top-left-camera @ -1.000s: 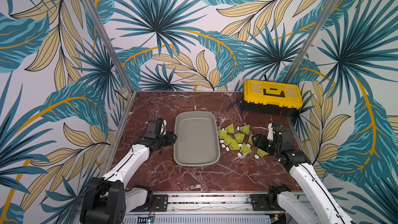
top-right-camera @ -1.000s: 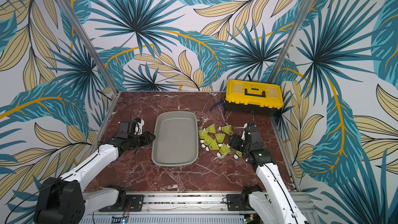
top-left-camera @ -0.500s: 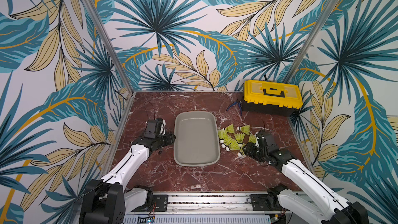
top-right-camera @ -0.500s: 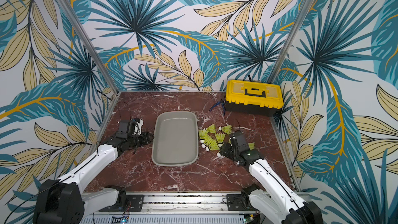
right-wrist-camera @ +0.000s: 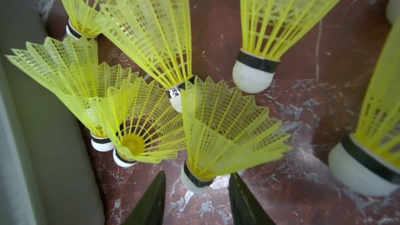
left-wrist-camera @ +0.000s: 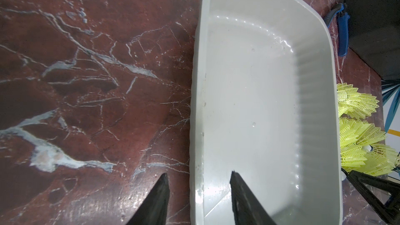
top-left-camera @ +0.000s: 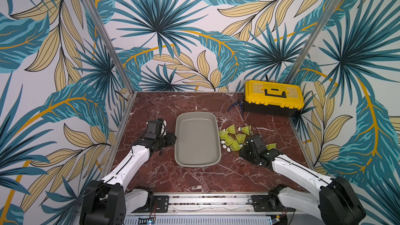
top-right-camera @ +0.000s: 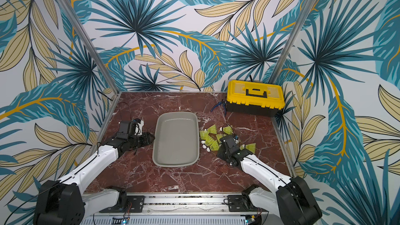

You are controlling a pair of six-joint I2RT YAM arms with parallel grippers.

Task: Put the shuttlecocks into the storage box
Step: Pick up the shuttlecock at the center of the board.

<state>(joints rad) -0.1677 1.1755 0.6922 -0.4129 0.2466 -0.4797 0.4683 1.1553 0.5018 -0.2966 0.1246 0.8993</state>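
My right gripper (right-wrist-camera: 198, 172) was low among the shuttlecocks (top-left-camera: 232, 142). They lay in a loose heap on the red marble table (top-left-camera: 194, 180), just beside the right long side of the storage box (top-left-camera: 197, 141) and outside it. In the right wrist view my two jaws stood apart, one on each side of the white tip of the nearest shuttlecock (right-wrist-camera: 216, 139). A little of the table showed between the jaws and the tip, so I was not pinching it. Its skirt pointed away from my wrist. My left gripper (left-wrist-camera: 198, 173) was at the opposite long side of the box with its jaws spread, one over the table and one over the inside of the box, the rim between them. Whether they touched the rim, I could not tell. In the far right corner stood a yellow-lidded toolbox (top-left-camera: 273, 98), with blue-handled pliers (top-left-camera: 234, 106) just beside it.
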